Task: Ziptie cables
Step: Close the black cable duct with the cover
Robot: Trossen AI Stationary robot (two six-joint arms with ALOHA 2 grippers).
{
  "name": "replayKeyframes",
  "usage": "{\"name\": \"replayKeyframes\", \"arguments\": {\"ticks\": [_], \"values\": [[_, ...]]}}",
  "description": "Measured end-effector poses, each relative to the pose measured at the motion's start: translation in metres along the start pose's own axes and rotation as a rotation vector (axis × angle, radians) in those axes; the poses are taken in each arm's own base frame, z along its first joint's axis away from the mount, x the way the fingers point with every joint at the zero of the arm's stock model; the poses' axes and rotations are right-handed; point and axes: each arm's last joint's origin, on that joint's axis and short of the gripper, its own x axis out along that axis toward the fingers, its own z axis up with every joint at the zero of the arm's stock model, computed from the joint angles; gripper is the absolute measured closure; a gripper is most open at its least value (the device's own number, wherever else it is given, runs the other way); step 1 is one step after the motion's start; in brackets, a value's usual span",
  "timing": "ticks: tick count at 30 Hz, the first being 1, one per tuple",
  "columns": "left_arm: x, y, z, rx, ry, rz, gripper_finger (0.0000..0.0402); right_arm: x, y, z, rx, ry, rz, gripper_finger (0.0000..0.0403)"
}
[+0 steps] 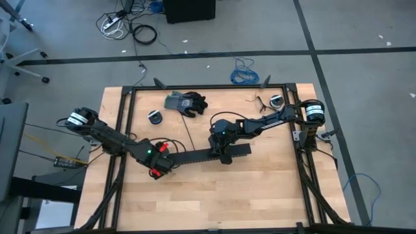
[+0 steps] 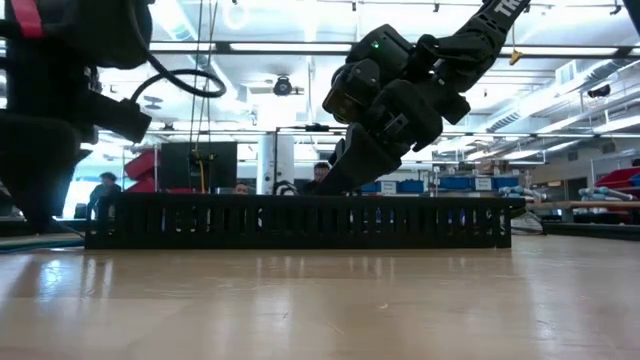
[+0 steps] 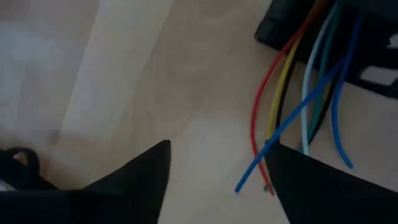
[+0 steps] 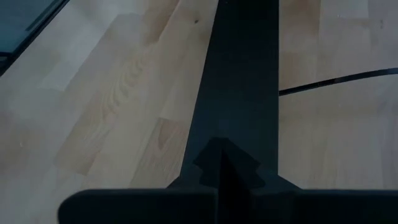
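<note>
The black slotted channel (image 1: 208, 156) lies across the middle of the wooden table. The cables (image 3: 298, 93) are thin red, yellow, blue, pale blue, green and black wires. They come out of the channel's left end (image 3: 280, 25) and splay over the wood. My left gripper (image 3: 221, 146) hangs open just above the table at that end, pointing down, and the wires' loose tips reach one of its fingers. My right gripper (image 4: 224, 155) is shut on top of the channel near its right part (image 1: 224, 155). My left gripper: the loose tips of a blue and a red wire (image 3: 258, 168) lie at the inner edge of one finger (image 3: 311, 186); whether they touch I cannot tell. Nothing is pinched. My right gripper rests its shut fingertips on the channel's top face (image 4: 239, 124), slanting down from the table's right side. The channel lies flat on the table.
A black glove (image 1: 188, 103) and a small tape roll (image 1: 155, 117) lie at the far side of the table, with another roll (image 1: 276, 101) at the far right. A thin black cord (image 4: 336, 81) runs over the wood beside the channel. Black frame rails (image 1: 123, 130) border the table.
</note>
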Motion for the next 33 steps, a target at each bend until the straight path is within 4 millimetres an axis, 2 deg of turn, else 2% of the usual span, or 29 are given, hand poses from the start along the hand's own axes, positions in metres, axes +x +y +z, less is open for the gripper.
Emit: {"name": "replayKeyframes", "arguments": {"ticks": [6, 11, 12, 17, 21, 27, 33], "values": [[-0.002, -0.002, -0.001, 0.023, 0.041, -0.062, 0.0235, 0.000, -0.001, 0.000, 0.014, -0.002, -0.003, 0.0403], [-0.002, -0.005, 0.001, 0.120, 0.025, -0.105, 0.0367, 0.000, -0.001, 0.001, 0.025, -0.015, -0.005, 0.0403], [-0.002, -0.005, 0.002, 0.121, 0.018, -0.105, 0.0384, 0.000, -0.001, 0.001, 0.032, -0.016, -0.005, 0.0403], [-0.003, -0.008, 0.007, 0.253, -0.091, -0.092, 0.0399, 0.000, -0.001, 0.001, 0.068, -0.017, -0.006, 0.0403], [-0.002, -0.008, 0.007, 0.403, -0.104, -0.077, 0.0401, 0.000, -0.001, 0.001, 0.077, -0.016, -0.006, 0.0403], [-0.003, -0.010, 0.010, 0.484, -0.143, -0.085, 0.0401, 0.000, -0.001, 0.001, 0.076, -0.018, -0.007, 0.0403], [0.004, -0.011, 0.015, 0.485, -0.185, -0.121, 0.0401, 0.000, -0.001, 0.001, 0.075, -0.019, -0.007, 0.0403]]}}
